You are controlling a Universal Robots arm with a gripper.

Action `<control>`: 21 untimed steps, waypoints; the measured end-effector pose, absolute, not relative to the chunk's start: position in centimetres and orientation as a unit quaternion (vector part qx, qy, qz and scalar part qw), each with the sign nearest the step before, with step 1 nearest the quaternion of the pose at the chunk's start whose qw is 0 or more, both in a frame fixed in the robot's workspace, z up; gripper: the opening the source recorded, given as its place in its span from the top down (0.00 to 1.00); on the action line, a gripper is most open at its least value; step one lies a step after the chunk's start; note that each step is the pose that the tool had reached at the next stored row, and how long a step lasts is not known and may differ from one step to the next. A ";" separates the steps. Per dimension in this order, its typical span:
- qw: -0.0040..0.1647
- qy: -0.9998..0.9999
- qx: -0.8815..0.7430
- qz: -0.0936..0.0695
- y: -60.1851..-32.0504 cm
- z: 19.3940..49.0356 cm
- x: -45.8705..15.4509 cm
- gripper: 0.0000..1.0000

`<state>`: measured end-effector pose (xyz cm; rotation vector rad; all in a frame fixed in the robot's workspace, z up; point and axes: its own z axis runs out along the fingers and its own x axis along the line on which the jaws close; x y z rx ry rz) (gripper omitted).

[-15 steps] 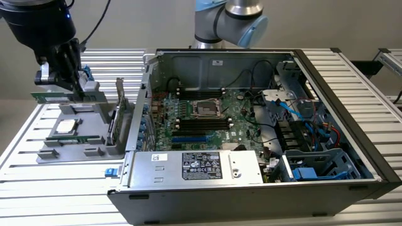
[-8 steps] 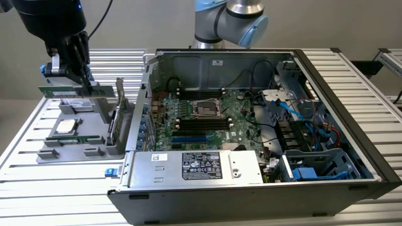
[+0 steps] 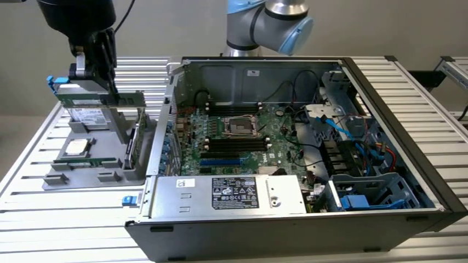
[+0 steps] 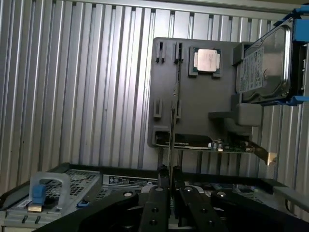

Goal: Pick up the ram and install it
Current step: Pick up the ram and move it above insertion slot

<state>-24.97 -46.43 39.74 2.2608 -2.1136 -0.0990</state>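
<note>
The ram [image 3: 98, 99] — a long, narrow green stick, lying level — is clamped in the gripper [image 3: 108, 90].

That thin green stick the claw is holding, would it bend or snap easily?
Probably stiff: the ram juts out straight to both sides of the gripper, with no sag. Likely light for its length, since it looks very thin edge-on. Being a thin bare board, it might crack if twisted.

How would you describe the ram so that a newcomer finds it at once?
At the exterior view's left of the open computer case sits a grey holder block. Over it the gripper grips the ram, a long thin green stick; the square silver processor chip and hard drive rest on the block.
</note>
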 end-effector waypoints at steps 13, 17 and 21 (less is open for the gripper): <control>0.025 -0.682 0.730 -0.035 -46.2 40.7 -20.6 0.87; 0.026 -0.682 0.730 -0.035 -46.2 40.8 -19.1 0.87; 0.027 -0.682 0.730 -0.036 -46.1 40.9 -17.7 0.87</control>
